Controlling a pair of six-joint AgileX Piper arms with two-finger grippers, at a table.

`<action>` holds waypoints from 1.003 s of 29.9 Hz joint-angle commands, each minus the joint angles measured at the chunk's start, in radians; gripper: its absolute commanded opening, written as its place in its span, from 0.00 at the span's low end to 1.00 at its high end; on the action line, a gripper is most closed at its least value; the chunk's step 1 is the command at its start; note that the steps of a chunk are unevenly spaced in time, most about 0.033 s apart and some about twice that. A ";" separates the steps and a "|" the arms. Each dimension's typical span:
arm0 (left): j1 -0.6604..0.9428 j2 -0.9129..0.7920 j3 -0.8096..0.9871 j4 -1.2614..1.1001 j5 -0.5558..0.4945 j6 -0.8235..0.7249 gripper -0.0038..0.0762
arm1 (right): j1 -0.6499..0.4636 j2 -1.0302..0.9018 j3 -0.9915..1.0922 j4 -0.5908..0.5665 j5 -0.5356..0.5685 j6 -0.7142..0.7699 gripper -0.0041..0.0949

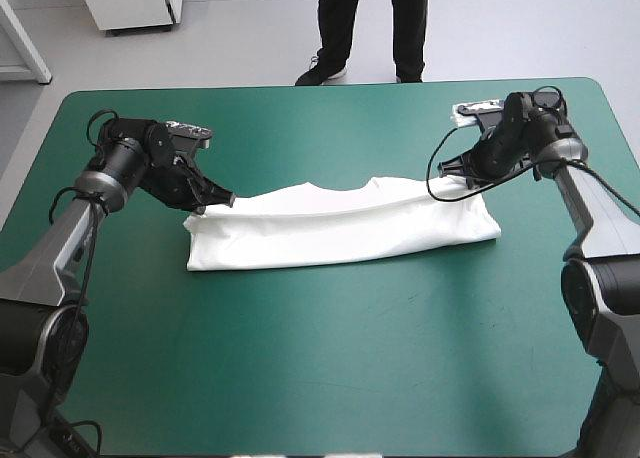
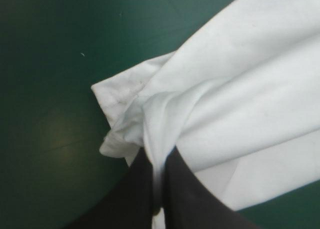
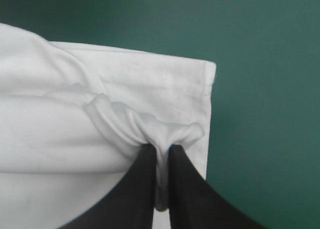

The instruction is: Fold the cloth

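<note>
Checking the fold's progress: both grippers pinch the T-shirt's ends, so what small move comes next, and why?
Probably open both grippers and leave the folded T-shirt where it lies. The left gripper and right gripper are each shut on a bunched end of the T-shirt, which lies as a long band.

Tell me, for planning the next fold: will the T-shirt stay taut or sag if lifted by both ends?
Probably floppy: the T-shirt bunches into soft wrinkles where the left gripper and right gripper pinch it, so its middle would likely sag. Likely light too: each gripper holds it by only a small pinch of fabric.
</note>
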 commanded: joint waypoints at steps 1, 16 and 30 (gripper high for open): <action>-0.005 -0.026 -0.036 -0.004 -0.051 -0.007 0.04 | -0.035 -0.005 -0.035 0.052 -0.015 -0.031 0.02; -0.005 -0.023 -0.081 0.051 0.020 -0.009 0.46 | -0.130 0.007 -0.172 0.262 0.097 -0.129 0.46; -0.017 -0.145 -0.275 -0.420 0.126 0.077 0.42 | -0.226 -0.264 -0.082 0.245 0.126 -0.120 0.46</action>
